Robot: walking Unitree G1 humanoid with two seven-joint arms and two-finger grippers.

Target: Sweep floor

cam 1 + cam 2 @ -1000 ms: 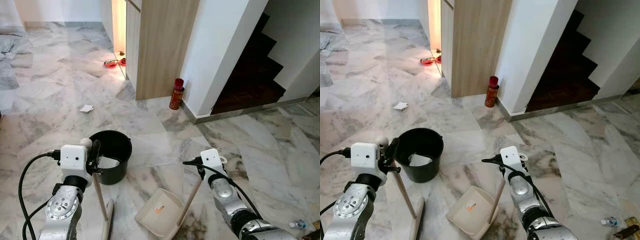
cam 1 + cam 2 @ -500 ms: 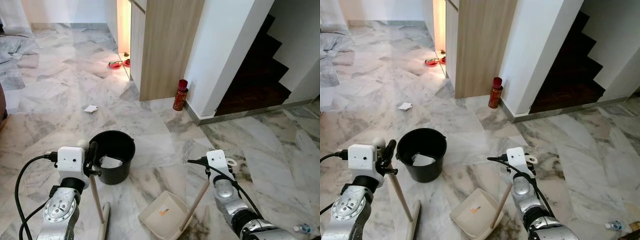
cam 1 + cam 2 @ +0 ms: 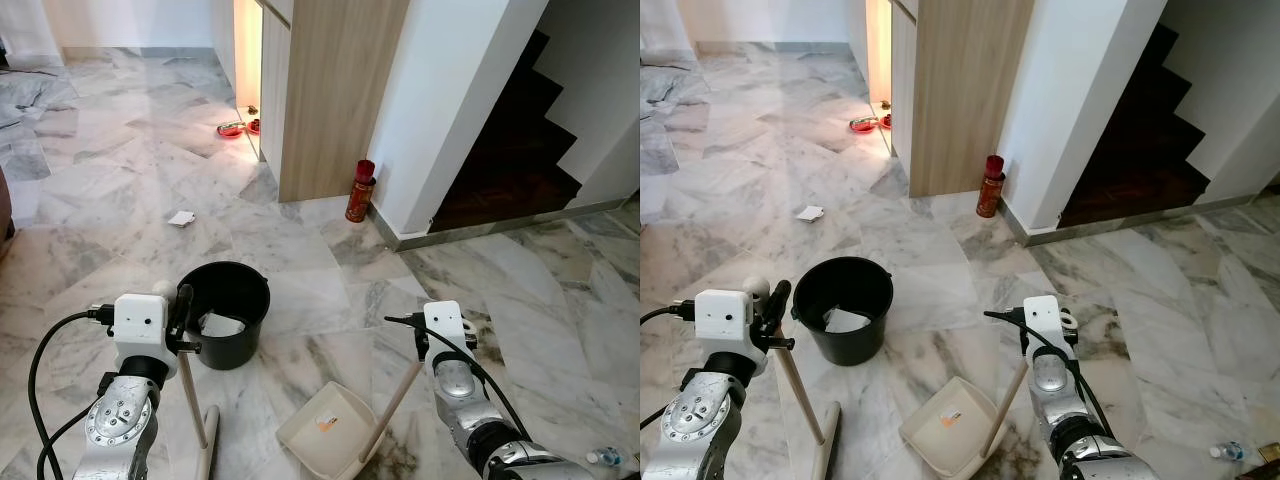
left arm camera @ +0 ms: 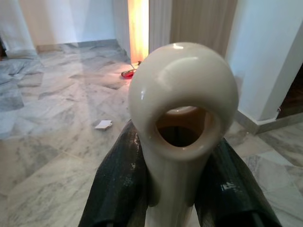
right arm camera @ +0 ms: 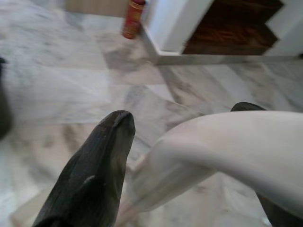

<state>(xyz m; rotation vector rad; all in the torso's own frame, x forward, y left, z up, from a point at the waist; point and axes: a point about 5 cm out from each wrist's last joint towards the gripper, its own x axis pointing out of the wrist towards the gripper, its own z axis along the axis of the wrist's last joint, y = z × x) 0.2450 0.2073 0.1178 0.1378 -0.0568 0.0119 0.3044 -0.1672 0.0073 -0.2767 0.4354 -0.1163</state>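
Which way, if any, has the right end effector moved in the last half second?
Yes, slightly: against the bucket, steady in view, the right end effector, gripping the dustpan handle, has shifted rightward, away from it.

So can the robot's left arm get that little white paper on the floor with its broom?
Probably not from here. The left gripper holds the broom near the robot, while the paper scrap lies beyond the black bucket. It would likely need to step closer.
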